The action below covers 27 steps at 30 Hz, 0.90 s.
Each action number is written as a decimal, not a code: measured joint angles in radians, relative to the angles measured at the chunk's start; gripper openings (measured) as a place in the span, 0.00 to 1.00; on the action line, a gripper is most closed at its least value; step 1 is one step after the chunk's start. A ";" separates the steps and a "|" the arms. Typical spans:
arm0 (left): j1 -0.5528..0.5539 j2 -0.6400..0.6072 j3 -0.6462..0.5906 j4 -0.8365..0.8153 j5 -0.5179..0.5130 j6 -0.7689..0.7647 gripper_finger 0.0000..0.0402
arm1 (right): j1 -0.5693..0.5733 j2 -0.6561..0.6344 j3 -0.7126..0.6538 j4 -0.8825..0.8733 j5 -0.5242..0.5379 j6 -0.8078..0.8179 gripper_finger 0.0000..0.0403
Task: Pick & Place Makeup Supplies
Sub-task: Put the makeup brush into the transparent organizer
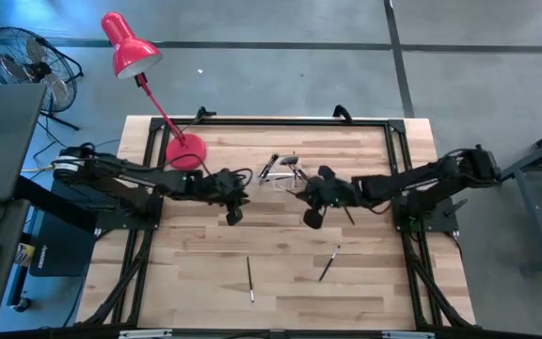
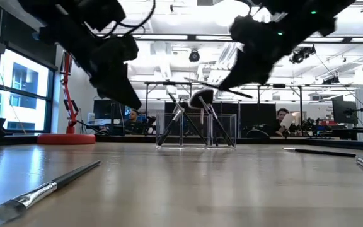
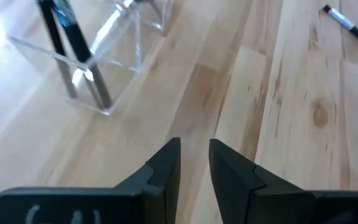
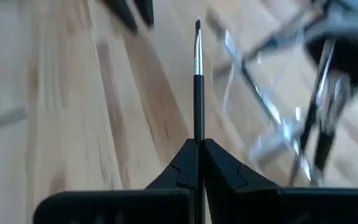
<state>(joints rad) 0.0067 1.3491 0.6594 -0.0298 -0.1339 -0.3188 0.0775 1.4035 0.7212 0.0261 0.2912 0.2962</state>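
Nearest the low camera, a flat-headed brush (image 2: 43, 189) lies on the table (image 1: 196, 282) with its bristles toward the lens, its tip soft and hard to read. Two more thin implements (image 2: 320, 152) show at the right edge of that view, the nearer one cut off by the frame. From above, two loose brushes are seen on the front half of the table: one (image 1: 250, 280) left of centre, one (image 1: 328, 265) right of centre, well apart. The clear holder (image 2: 197, 129) stands toward the back, mid-table, with several brushes leaning in it; their heads overlap and cannot be counted reliably. Right gripper (image 4: 199, 149): jaws pressed together on a thin dark-handled liner (image 4: 197, 81), silvery ferrule and fine tip pointing away from the wrist; the handle's rear end sticks out past the fingers. This gripper hangs above the table just in front of the holder. Left gripper (image 3: 194, 163): fingers part-open with a narrow gap, nothing between them, bare wood below, holder close ahead. Both arms reach inward from the table's sides, grippers raised off the table on either side of the holder. A red lamp (image 1: 144, 85) stands at the back left.
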 joint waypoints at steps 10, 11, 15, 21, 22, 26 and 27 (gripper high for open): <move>0.093 -0.109 -0.041 -0.004 -0.041 0.185 0.21 | -0.199 0.146 0.001 0.536 -0.123 -0.075 0.00; 0.115 -0.114 -0.041 -0.006 -0.020 0.203 0.21 | -0.216 0.178 0.001 0.599 -0.144 -0.068 0.00; 0.198 -0.119 -0.041 -0.008 0.104 0.240 0.20 | -0.254 0.324 0.001 0.818 -0.191 -0.058 0.00; 0.266 -0.119 -0.041 -0.064 0.287 0.244 0.20 | -0.262 0.417 0.000 0.919 -0.105 -0.112 0.00; 0.271 -0.119 -0.041 -0.073 0.302 0.245 0.20 | -0.262 0.419 0.000 0.907 -0.092 -0.126 0.00; 0.276 -0.118 -0.041 -0.093 0.311 0.272 0.20 | -0.283 0.418 0.000 0.878 -0.082 -0.181 0.00; 0.276 -0.118 -0.041 -0.093 0.311 0.279 0.20 | -0.293 0.418 0.000 0.871 -0.088 -0.185 0.01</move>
<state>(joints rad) 0.2825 1.2308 0.6186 -0.1224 0.1770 -0.0394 -0.2153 1.8214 0.7213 0.8973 0.2032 0.1115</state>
